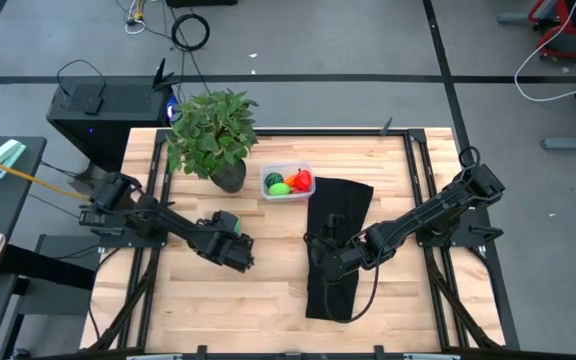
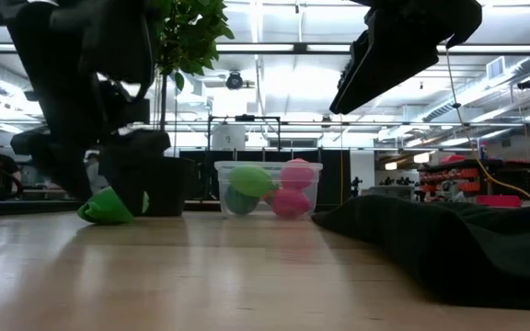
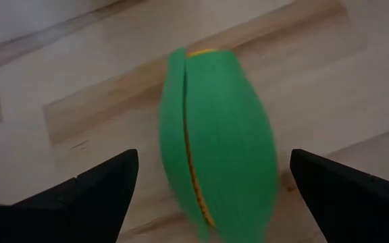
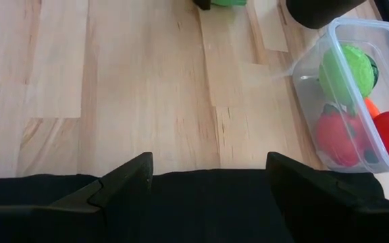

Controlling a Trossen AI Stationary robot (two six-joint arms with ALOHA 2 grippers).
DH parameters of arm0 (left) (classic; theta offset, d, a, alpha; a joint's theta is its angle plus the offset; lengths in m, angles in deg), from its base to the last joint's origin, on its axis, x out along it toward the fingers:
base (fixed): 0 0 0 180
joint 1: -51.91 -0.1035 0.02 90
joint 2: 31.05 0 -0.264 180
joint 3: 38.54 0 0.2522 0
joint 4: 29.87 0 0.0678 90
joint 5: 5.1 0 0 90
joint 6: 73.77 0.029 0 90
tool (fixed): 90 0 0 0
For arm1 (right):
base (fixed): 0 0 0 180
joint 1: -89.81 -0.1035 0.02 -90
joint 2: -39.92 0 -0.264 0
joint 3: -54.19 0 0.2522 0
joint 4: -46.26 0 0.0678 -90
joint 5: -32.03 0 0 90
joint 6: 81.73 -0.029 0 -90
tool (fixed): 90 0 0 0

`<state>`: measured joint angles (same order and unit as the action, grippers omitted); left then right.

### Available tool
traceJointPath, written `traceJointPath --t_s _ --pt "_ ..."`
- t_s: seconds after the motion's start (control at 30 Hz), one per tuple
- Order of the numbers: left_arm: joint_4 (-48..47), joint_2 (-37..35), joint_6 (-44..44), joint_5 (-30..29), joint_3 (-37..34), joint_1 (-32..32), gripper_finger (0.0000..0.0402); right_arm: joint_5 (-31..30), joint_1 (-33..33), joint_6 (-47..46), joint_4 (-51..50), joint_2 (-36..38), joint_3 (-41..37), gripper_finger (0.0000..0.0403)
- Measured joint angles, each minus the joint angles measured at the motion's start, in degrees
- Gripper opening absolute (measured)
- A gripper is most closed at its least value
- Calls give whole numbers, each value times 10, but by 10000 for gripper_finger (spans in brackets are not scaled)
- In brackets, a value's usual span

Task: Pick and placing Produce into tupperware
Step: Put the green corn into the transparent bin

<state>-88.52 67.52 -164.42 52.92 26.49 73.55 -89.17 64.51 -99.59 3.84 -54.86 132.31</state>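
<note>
Black cloth (image 1: 336,245) lies under right gripper's (image 4: 208,179) open fingers; left gripper's (image 3: 211,182) fingers straddle green produce (image 3: 215,135), open.

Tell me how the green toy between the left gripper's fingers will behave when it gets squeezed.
The green toy looks smooth and rounded, so it may slip or roll aside. A seam along it suggests hard plastic, probably stiff and light. The left gripper is open around it, apparently not touching.

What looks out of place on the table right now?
One green toy lies on the wood outside the tub, between the left gripper's open jaws. A black cloth sprawls mostly flat under the right gripper.
</note>
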Motion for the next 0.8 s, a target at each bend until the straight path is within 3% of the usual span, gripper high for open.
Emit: traceJointPath --t_s 0.8 --pt "23 7 13 2 0 0 396 0 0 0 0 0 0 295"
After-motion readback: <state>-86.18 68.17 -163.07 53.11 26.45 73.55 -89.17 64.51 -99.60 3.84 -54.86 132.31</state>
